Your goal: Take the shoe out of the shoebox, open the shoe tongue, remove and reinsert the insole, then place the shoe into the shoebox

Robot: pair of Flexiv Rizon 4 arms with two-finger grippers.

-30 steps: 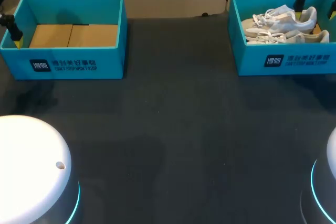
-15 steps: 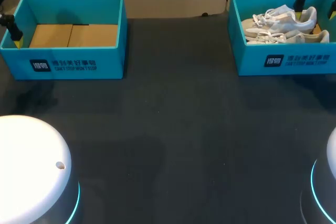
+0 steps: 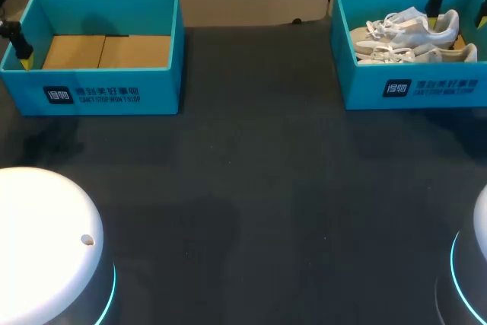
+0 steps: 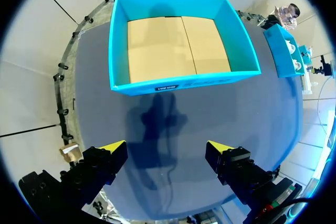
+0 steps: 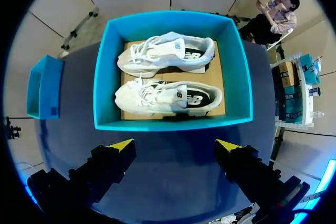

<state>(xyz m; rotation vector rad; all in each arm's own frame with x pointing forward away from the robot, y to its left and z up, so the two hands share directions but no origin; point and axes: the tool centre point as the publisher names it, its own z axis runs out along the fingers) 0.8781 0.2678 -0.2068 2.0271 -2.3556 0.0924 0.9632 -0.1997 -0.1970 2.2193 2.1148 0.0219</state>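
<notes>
1. The table [image 3: 251, 188] top is dark, matt and faintly rough.
2. The shoebox [image 5: 173, 125] is matt teal card; its floor is bare brown cardboard.
3. Inside the shoebox, the front shoe [image 5: 168, 98] and the back shoe [image 5: 168, 53] are pale cloth mesh with smooth panels and woven laces.
4. The empty box [image 4: 118, 51], well apart from the shoebox, is the same card.

The left shoebox [image 3: 106, 95] is sitting at the desk's [image 3: 251, 188] far left and the right shoebox [image 3: 426, 87] at its far right, well apart. In the right shoebox the far shoe [image 3: 407, 28] is lying just behind the near shoe [image 3: 417, 55], both pointing their toes left.
</notes>
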